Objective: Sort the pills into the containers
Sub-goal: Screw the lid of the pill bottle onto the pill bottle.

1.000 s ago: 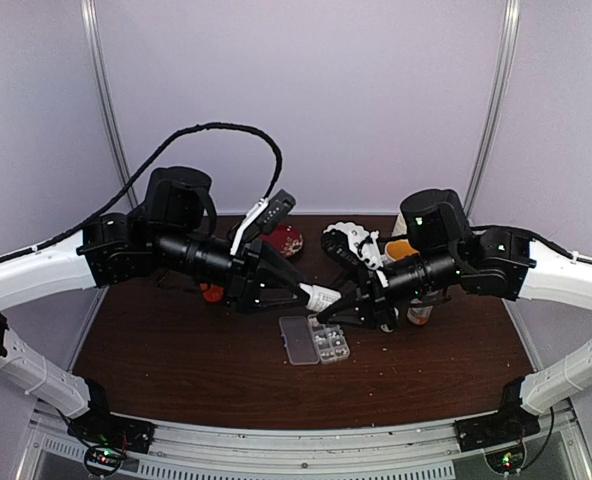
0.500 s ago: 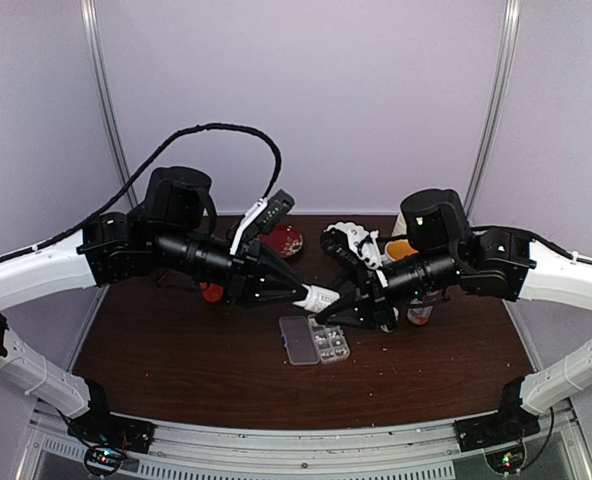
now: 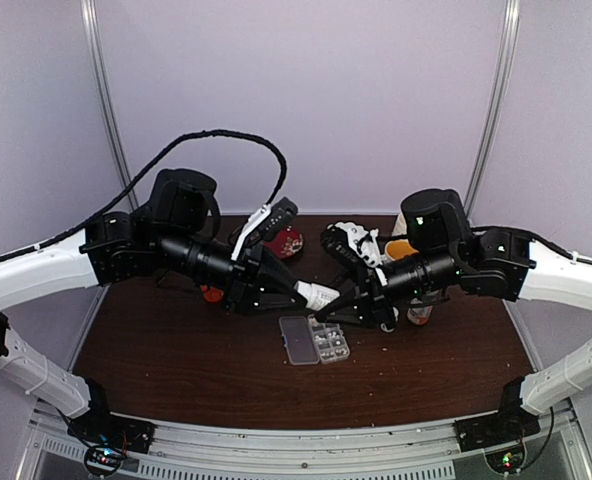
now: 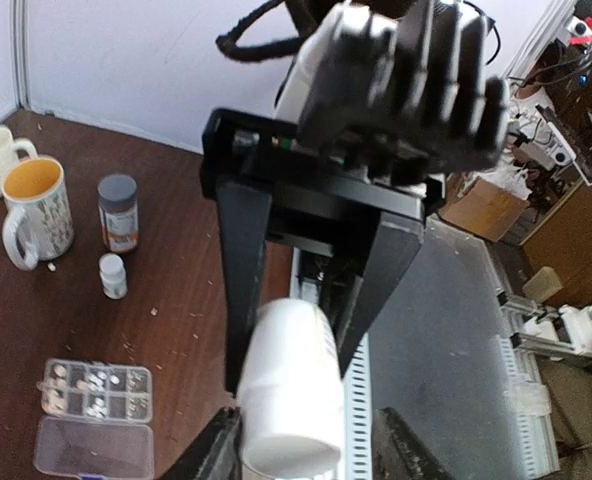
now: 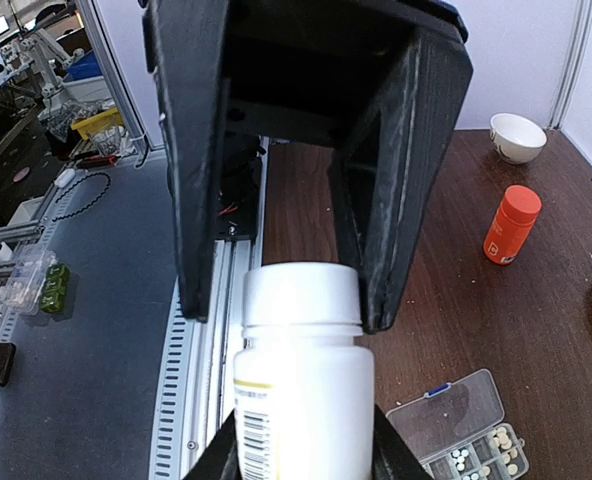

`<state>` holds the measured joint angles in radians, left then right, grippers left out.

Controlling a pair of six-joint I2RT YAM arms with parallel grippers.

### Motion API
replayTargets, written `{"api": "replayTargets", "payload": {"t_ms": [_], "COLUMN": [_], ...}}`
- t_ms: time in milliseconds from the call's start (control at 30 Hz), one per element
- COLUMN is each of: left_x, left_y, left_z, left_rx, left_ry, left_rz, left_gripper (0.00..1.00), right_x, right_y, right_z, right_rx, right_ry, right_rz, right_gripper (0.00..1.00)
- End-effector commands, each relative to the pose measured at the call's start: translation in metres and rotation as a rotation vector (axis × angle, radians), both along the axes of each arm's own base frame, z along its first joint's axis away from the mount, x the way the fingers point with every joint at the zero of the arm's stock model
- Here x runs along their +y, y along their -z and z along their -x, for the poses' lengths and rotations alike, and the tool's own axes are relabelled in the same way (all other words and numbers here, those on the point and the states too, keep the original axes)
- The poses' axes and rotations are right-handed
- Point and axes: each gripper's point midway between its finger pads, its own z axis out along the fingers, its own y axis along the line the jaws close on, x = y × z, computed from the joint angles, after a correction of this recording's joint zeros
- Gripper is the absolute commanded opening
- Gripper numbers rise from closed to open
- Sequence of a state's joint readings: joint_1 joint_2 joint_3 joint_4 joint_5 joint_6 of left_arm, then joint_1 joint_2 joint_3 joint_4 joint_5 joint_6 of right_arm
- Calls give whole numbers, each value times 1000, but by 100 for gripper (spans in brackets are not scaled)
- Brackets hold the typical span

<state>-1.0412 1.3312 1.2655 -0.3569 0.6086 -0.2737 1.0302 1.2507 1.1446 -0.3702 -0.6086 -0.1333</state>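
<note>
A white bottle (image 3: 319, 294) hangs level above the table between both arms. My right gripper (image 5: 302, 452) is shut on the bottle's labelled body (image 5: 301, 400). My left gripper (image 4: 311, 452) sits around its white cap (image 5: 302, 294); one finger touches the cap and a gap shows at the other. Below lies the clear pill box (image 3: 314, 340), lid open, also in the left wrist view (image 4: 94, 440) and the right wrist view (image 5: 454, 405). The pills (image 4: 94, 381) are whitish specks in several of its cells, as the right wrist view (image 5: 476, 460) shows too.
Two mugs (image 4: 34, 210), a brown grey-capped bottle (image 4: 118, 212) and a small white bottle (image 4: 113, 275) stand on the right half of the table. An orange bottle (image 5: 511, 225), a white bowl (image 5: 517, 136) and a red plate (image 3: 284, 240) are on the left half.
My left gripper's jaws closed in on the cap, then eased apart a little. The left wrist hardly shifted. The right arm and the bottle have hardly moved.
</note>
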Motion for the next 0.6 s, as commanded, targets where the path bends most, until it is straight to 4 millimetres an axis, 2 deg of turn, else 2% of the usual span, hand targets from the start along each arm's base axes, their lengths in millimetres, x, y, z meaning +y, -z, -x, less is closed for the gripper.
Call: {"api": "replayTargets", "payload": {"t_ms": [0, 233, 400, 567], "left_x": [1, 2, 2, 2], "left_y": [3, 1, -6, -16], "left_z": [11, 9, 5, 3], "left_rx": [0, -7, -16, -40], "left_ry": [58, 46, 19, 1], "left_rz": [-20, -18, 0, 45], "left_gripper": [49, 44, 60, 64], "right_x": [3, 4, 4, 4], "right_y": [-15, -14, -13, -10], "right_z": [-9, -8, -6, -2], "right_rx": [-18, -12, -10, -3], "right_ry": [43, 32, 17, -6], "right_rz": [-52, -48, -43, -33], "right_gripper": [0, 0, 0, 0]}}
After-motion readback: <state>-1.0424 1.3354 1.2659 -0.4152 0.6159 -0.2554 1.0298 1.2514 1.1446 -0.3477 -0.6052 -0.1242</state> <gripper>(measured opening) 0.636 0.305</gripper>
